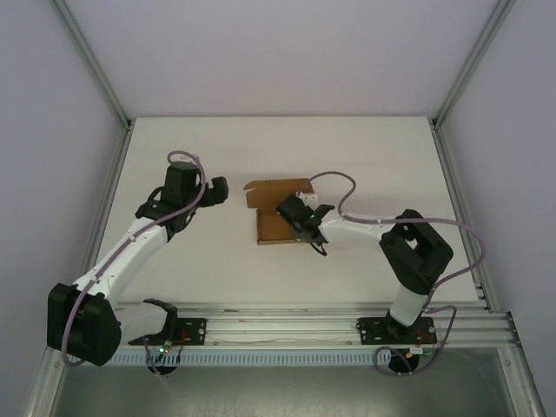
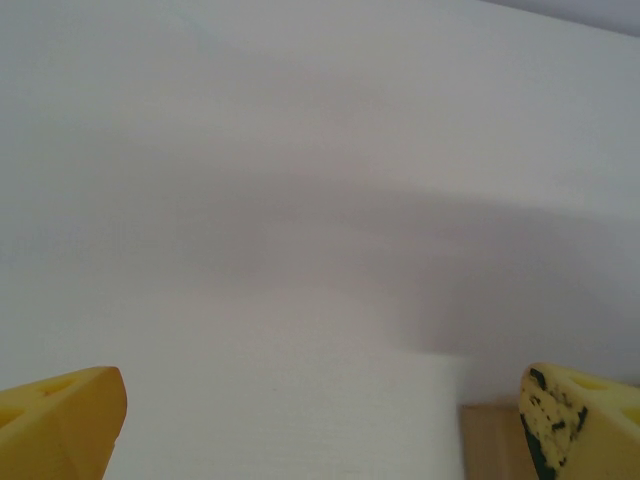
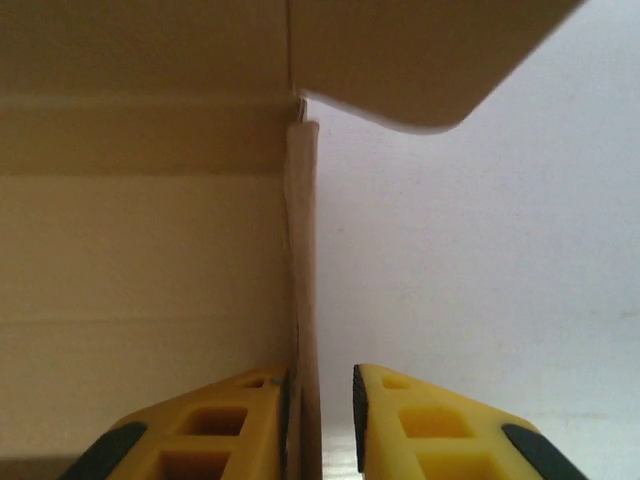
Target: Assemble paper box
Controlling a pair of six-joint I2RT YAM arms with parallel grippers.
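The paper box (image 1: 273, 228) is brown cardboard lying partly folded at the table's middle, with a flap raised at its far edge. My right gripper (image 1: 295, 213) reaches over its right side. In the right wrist view an upright side wall (image 3: 303, 250) stands between the jaws of my right gripper (image 3: 322, 390). The left finger (image 3: 230, 420) touches the wall and the right finger (image 3: 420, 420) stands a small gap off it. A rounded flap (image 3: 400, 60) hangs above. My left gripper (image 1: 217, 189) hovers wide open left of the box, and its wrist view of the left gripper (image 2: 322, 400) catches a cardboard corner (image 2: 490, 440).
The white table (image 1: 373, 156) has bare room behind and on both sides of the box. Aluminium frame posts (image 1: 95, 69) line the left and right edges. A rail (image 1: 278, 326) with both arm bases runs along the near edge.
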